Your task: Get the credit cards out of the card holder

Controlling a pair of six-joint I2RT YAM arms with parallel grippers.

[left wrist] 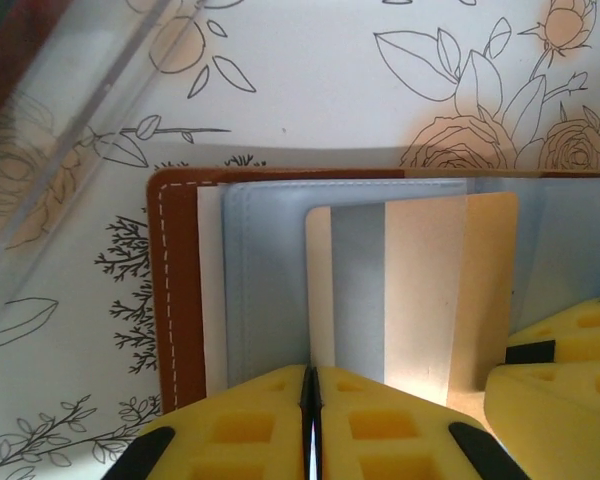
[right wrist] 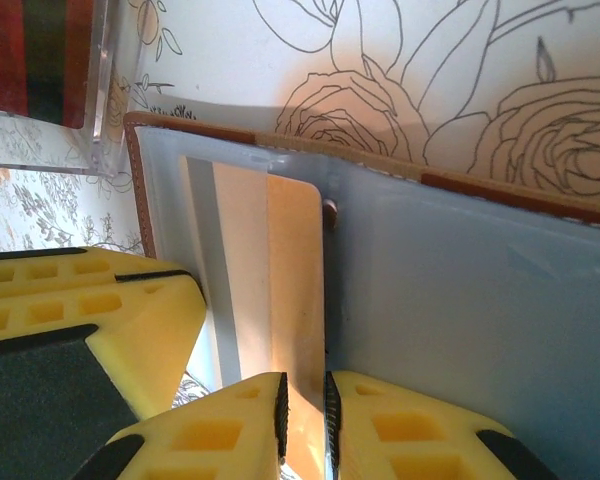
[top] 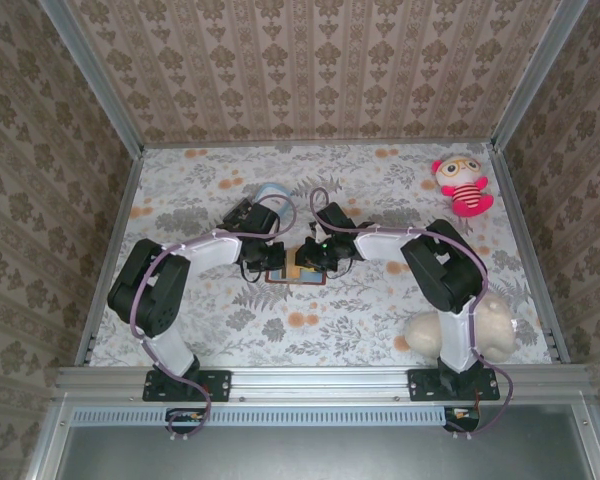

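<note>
The card holder [top: 298,276] is laid open at the centre of the table [top: 380,320], w/ 1 credit card [left wrist: 410,290] exposed. The card is judged light, stiff and slick, and is best pinched at its free edge. The left gripper [left wrist: 312,430] is pressed together. The right gripper [right wrist: 305,430] is nearly closed at the card edge; a clamp can't be told.

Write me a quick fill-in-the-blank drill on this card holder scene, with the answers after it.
The card holder lies ___, not folded shut. Its inner faces are light ___. Its stitched outer rim is ___. The left gripper has ___ fingers.
Missing words: open; blue; brown; yellow.
</note>
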